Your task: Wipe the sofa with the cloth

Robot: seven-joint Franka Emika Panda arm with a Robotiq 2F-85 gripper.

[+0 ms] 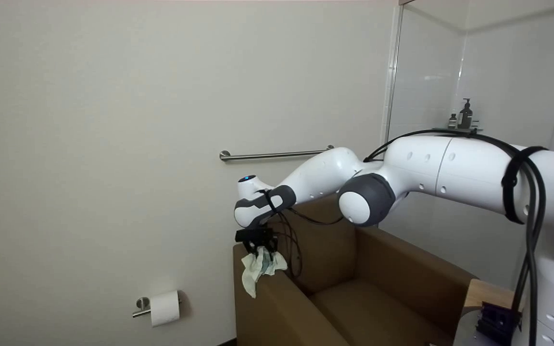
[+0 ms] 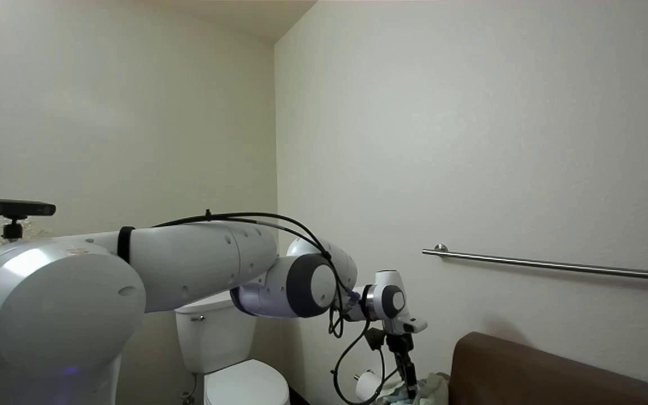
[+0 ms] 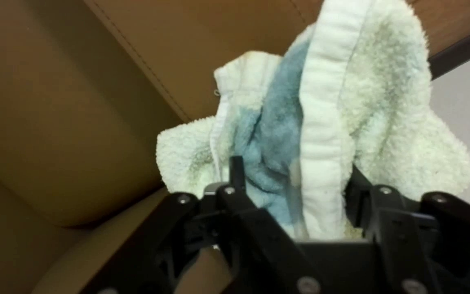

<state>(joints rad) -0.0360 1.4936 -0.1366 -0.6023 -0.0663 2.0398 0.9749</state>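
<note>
The cloth (image 3: 329, 122) is pale green-white terry with a blue patch and a white hem. My gripper (image 3: 296, 181) is partly open around a thick bunch of it. Its fingers stand apart, with cloth filling the gap, and the rest fans out around them. In an exterior view, the cloth (image 1: 253, 274) hangs at the back end of the near armrest of the brown sofa (image 1: 282, 307), below the gripper (image 1: 260, 250). An exterior view cuts off the cloth (image 2: 433, 389) at its lower edge; part of the sofa (image 2: 549, 374) shows beside it.
A wall with a metal towel bar (image 1: 277, 155) stands behind the sofa. A toilet paper roll (image 1: 165, 308) hangs on the wall beside the armrest. A toilet (image 2: 245, 382) stands in the corner. Cables (image 1: 294, 240) loop down from the arm near the gripper.
</note>
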